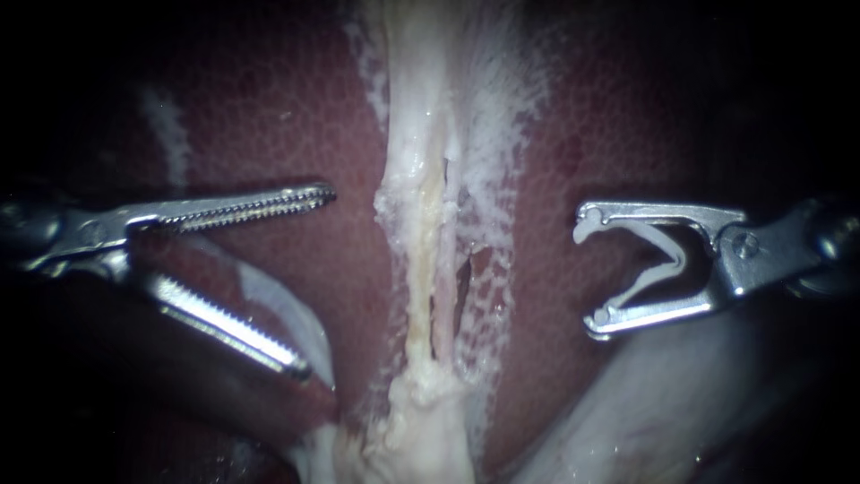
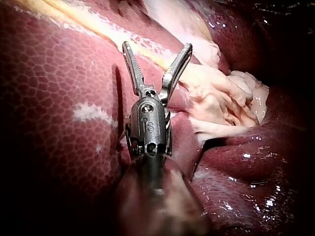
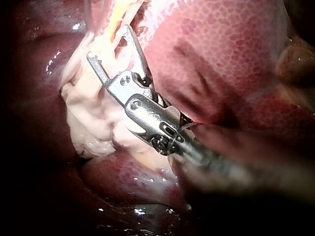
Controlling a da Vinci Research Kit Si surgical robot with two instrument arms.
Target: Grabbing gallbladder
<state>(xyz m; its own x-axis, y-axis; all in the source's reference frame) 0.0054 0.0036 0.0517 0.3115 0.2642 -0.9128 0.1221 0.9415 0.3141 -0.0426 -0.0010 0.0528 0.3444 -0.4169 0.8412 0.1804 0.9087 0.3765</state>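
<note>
A pale band of tissue [image 1: 421, 224] with tube-like strands runs down the middle of the dark red liver [image 1: 269, 116]. It ends in a crumpled whitish lump [image 1: 421, 430]. My left instrument [image 1: 313, 280] holds its toothed jaws wide open left of the band, gripping nothing. Its lower jaw lies along a smooth pale fold [image 1: 287, 314], possibly gallbladder wall. My right instrument [image 1: 589, 273] is open right of the band, with a white V-shaped clip [image 1: 667, 260] lining its jaws. In the wrist views, the left instrument [image 2: 157, 46] and the right instrument [image 3: 109, 43] both show a gap.
A smooth pale bulge [image 1: 645, 412] lies under my right instrument. Liver lobes [image 2: 59, 98] surround the band on both sides. The whitish lump [image 2: 221, 98] sits beside my left instrument and also under my right instrument [image 3: 93, 118].
</note>
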